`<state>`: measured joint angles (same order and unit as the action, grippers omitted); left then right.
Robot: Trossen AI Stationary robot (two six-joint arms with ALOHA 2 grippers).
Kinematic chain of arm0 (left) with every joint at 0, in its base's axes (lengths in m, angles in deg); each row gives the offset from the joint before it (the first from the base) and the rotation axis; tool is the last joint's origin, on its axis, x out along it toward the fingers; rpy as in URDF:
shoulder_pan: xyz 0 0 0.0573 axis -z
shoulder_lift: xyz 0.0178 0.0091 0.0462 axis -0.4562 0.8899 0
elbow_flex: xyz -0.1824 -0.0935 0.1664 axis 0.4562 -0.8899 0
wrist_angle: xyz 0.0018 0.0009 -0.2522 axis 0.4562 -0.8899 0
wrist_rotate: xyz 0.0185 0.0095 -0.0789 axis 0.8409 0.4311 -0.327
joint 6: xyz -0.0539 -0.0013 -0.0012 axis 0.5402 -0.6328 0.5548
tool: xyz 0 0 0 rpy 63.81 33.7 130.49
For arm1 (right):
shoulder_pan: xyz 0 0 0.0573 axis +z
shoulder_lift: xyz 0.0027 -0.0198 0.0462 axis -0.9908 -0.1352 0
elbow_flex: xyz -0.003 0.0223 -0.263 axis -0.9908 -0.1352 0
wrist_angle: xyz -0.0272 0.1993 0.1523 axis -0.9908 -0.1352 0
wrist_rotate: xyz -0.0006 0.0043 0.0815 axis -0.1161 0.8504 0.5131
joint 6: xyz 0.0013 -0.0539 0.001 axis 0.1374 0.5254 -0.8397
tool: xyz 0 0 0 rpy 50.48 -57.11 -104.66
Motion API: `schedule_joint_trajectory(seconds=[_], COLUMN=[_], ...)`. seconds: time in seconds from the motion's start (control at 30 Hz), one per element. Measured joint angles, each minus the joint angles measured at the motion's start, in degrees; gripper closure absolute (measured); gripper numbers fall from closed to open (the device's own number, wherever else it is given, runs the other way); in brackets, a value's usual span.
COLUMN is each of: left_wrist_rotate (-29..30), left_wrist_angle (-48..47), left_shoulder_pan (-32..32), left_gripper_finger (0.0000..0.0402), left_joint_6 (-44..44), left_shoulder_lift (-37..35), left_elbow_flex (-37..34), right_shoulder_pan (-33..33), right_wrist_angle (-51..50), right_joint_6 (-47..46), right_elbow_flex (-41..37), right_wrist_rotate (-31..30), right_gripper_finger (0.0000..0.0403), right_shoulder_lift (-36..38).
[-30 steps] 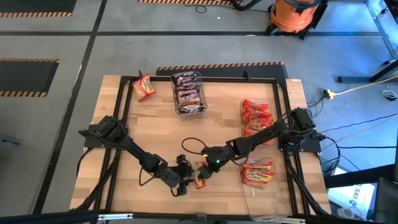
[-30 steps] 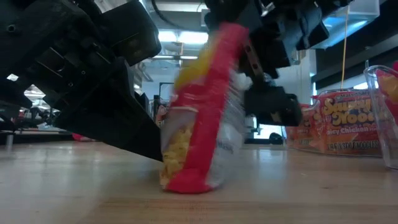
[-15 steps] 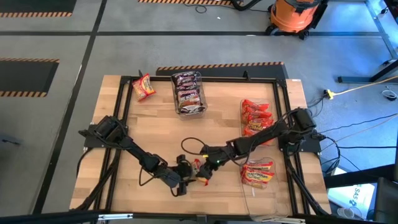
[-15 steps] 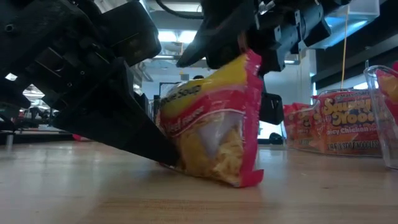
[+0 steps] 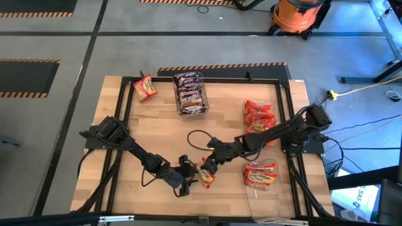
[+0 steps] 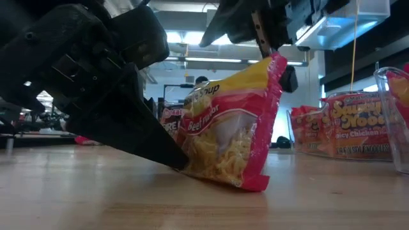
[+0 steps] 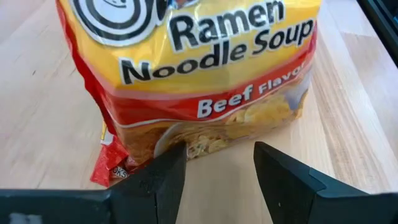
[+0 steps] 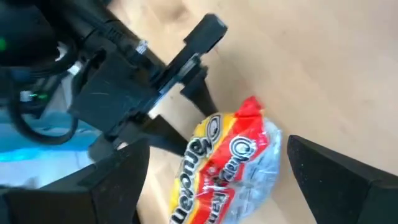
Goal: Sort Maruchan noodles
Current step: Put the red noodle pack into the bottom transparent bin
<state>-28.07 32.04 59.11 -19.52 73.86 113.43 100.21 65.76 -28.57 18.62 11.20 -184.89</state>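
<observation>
- Your beef ramen packet (image 6: 233, 128) stands tilted on the table (image 5: 157, 125), front-centre, leaning on the left gripper (image 7: 214, 177).
- Left fingers spread, tips at the packet's lower edge, not pinching.
- Right gripper (image 8: 211, 180) spread wide, just above the packet, holding nothing.

The beef ramen packet (image 7: 199, 81) stands tilted on the table (image 5: 157, 132), just ahead of the left gripper (image 7: 214, 180), below the right gripper (image 8: 211, 180).
</observation>
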Motion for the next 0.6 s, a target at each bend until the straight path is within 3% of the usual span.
schedule_joint_trajectory(seconds=[0.17, 0.6], left_wrist_rotate=[0.0, -0.1], left_wrist_angle=[0.0, 0.1], left_shoulder_pan=[0.0, -0.1], left_gripper_finger=[0.0217, 0.0217], left_joint_6=[0.0, 0.0], left_shoulder_lift=[0.0, 0.0], left_elbow_flex=[0.0, 0.0], right_shoulder_pan=[1.4, 4.2], right_wrist_angle=[-12.4, -1.9], right_joint_6=[0.7, 3.8], right_elbow_flex=[3.1, 3.5], right_wrist_rotate=[-5.9, -5.8], right_gripper_finger=[0.0044, 0.0045], right_shoulder_lift=[-0.8, -3.0])
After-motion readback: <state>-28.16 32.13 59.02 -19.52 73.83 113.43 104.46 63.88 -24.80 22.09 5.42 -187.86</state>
